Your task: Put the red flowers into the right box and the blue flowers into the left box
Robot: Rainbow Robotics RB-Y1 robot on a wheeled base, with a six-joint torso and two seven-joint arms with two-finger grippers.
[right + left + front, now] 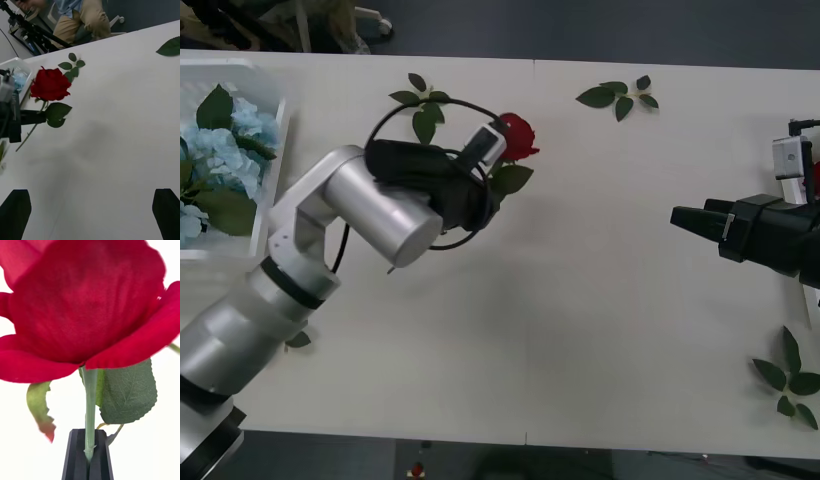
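Note:
My left gripper (pixel 495 180) is shut on the green stem of a red rose (pixel 517 136) and holds it above the middle of the table. In the left wrist view the black fingers (pixel 77 459) pinch the stem just under the bloom (pixel 82 303). The right wrist view has the same rose (pixel 50 83) with the left gripper (pixel 35 117) clamped on its stem. Blue flowers (pixel 220 150) lie in the left box (pixel 270 85) at the far left. My right gripper (pixel 690 218) hovers open at the right, its fingertips (pixel 167 212) wide apart. Only a thin edge of the right box (pixel 814 305) is in view.
Loose green leaf sprigs lie on the table: one behind the left arm (pixel 420 105), one at the far middle (pixel 620 97), one at the near right (pixel 790 385). A single leaf (pixel 298 340) lies by the left forearm. Bare tabletop (pixel 600 300) stretches between the two arms.

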